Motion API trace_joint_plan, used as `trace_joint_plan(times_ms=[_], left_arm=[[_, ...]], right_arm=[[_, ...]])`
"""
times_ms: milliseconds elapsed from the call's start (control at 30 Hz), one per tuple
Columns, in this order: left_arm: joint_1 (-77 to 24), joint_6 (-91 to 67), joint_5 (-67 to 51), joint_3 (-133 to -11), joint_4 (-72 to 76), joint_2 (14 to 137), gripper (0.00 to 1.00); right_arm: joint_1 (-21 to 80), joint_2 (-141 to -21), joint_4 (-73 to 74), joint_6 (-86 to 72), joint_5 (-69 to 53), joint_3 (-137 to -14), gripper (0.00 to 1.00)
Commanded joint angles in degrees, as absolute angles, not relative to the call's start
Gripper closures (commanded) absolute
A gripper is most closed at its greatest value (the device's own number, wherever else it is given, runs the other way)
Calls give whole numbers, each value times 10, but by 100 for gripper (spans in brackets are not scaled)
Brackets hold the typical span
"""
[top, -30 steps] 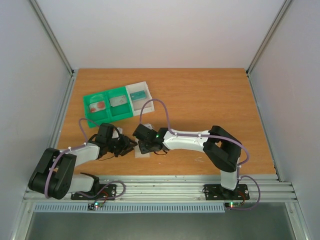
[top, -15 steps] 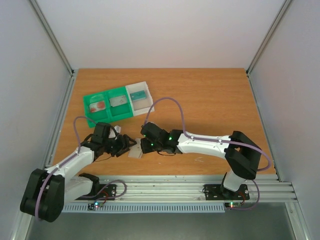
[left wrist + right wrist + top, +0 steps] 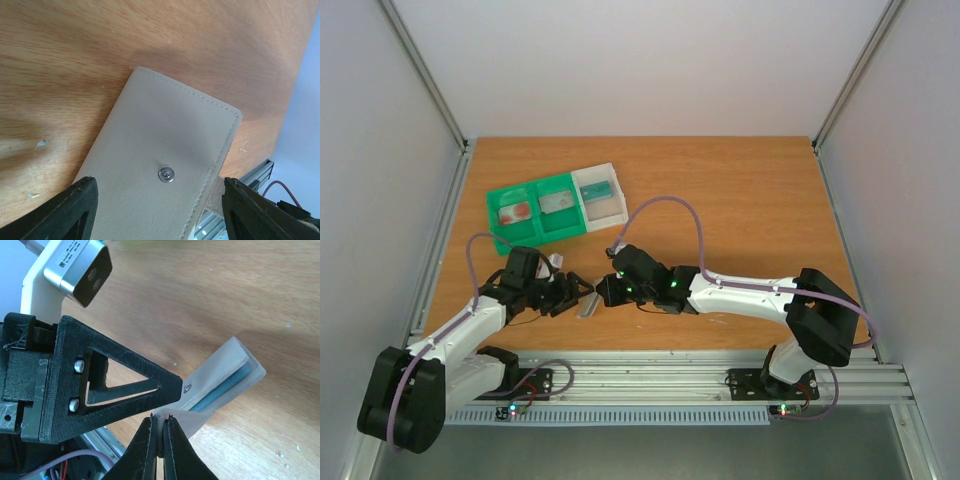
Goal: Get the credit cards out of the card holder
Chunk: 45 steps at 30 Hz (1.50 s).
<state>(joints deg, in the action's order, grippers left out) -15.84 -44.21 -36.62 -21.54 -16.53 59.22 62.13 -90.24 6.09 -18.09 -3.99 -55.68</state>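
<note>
Left gripper point(image 3: 576, 293) open, right gripper point(image 3: 604, 291) pinched shut, card holder point(image 3: 587, 304) between them near the table's point(image 3: 740, 200) front edge, tray point(image 3: 555, 207) well behind. Left wrist: fingers point(image 3: 75, 210) straddle the holder (snap stud point(image 3: 166, 174) facing up). Right wrist: jaws clamp the holder's thin flap point(image 3: 186, 419); teal card point(image 3: 226, 384) edge shows inside.

Top view: fixed high off the near edge of the bench point(image 3: 740, 190), looking down over it. Wrist views: close, angled down; all three share the holder point(image 3: 150, 135).
</note>
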Motion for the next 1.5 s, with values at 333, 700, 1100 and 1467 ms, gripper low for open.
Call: trace_joint_plan(times_ms=[333, 700, 1100, 1467], left_arm=[[-159, -428, -383, -217, -156, 585, 28], [-158, -418, -366, -221, -162, 603, 32], [-158, -418, -366, -216, -152, 610, 37], [-159, -419, -362, -216, -148, 617, 71]], right_arm=[[601, -878, 6, -182, -50, -542, 99], [585, -872, 8, -176, -74, -540, 99], [570, -857, 9, -191, -64, -495, 99], [563, -848, -24, -205, -104, -491, 98]])
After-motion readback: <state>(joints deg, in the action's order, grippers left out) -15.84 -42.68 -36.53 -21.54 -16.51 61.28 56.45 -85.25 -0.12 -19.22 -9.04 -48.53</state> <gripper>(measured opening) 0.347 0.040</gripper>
